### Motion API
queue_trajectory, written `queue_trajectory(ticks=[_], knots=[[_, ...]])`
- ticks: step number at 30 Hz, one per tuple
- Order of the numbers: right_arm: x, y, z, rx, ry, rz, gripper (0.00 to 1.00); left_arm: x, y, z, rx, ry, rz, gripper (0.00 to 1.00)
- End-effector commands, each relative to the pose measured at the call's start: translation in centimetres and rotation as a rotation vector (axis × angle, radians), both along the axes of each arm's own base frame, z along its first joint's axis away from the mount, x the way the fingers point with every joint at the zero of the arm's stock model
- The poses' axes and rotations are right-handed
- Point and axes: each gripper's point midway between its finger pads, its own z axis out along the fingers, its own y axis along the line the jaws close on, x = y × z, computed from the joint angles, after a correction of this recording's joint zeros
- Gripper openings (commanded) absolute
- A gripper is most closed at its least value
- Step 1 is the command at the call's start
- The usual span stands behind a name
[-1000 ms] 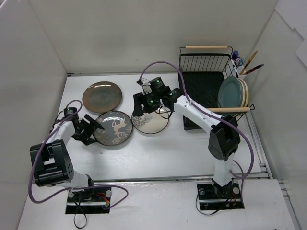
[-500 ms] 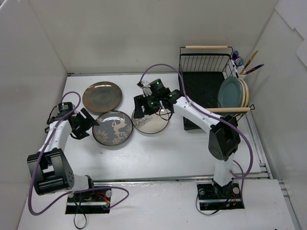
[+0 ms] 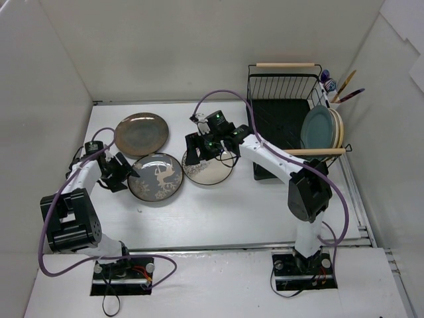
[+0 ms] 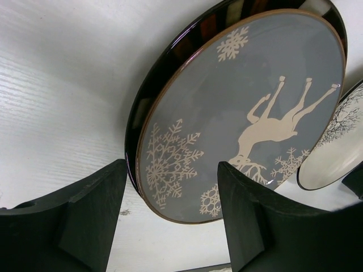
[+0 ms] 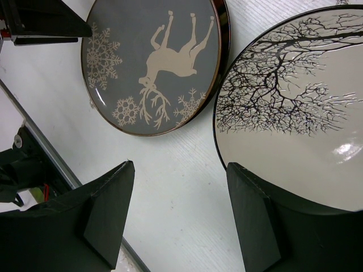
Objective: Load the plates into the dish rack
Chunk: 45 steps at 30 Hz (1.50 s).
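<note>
White walls close in a white table [image 3: 218, 212] on three sides, with a black wire dish rack [image 3: 283, 93] at the far right. Its long axis runs from near to far, with a wooden handle across each end. A utensil cup [image 3: 329, 93] holding a few utensils hangs on its right side.

A teal plate [image 3: 317, 127] stands on edge at the near right of the rack, its face turned left toward the rack's open slots. Cream plates [image 3: 338, 129] stand on edge just behind it.

Four more plates lie flat and face up on the table left of the rack:
- A bronze plate [image 3: 140, 134] lies farthest back and left.
- A dark grey reindeer plate [image 3: 156, 176] with snowflakes lies nearer, just beside the bronze one, stacked on another dark plate.
- A cream tree plate [image 3: 211, 169] with a dark rim and black branches lies to the right of the reindeer plate, their rims very close.

The left gripper [image 3: 120, 173] sits low at the reindeer plate's left rim. In the left wrist view its jaws stand apart around that rim and grip nothing [image 4: 170, 167].

The right gripper [image 3: 199, 151] hangs over the tree plate's far left edge. Its jaws are wide and empty, and the right wrist view shows bare table between the fingertips [image 5: 178, 167].
</note>
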Motion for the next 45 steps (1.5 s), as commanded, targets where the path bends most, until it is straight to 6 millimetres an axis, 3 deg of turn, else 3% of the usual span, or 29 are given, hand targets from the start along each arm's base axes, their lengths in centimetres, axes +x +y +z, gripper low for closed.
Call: queue_trajectory(ticks=[1, 15, 28, 45], knots=[[0.6, 0.5, 3.7, 0.063, -0.093, -0.004, 0.63, 2.3, 0.3, 2.1, 0.008, -0.109, -0.034, 0.60], [0.9, 0.5, 3.5, 0.062, -0.092, -0.011, 0.63, 2.7, -0.3, 1.6, -0.032, -0.104, -0.055, 0.58], [1.8, 0.9, 1.7, 0.033, -0.063, -0.050, 0.64, 3.1, -1.5, 1.6, -0.101, -0.136, -0.091, 0.55], [2.6, 3.3, -3.7, 0.010, 0.051, -0.066, 0.63, 3.7, -3.6, 1.4, -0.153, -0.156, -0.150, 0.54]])
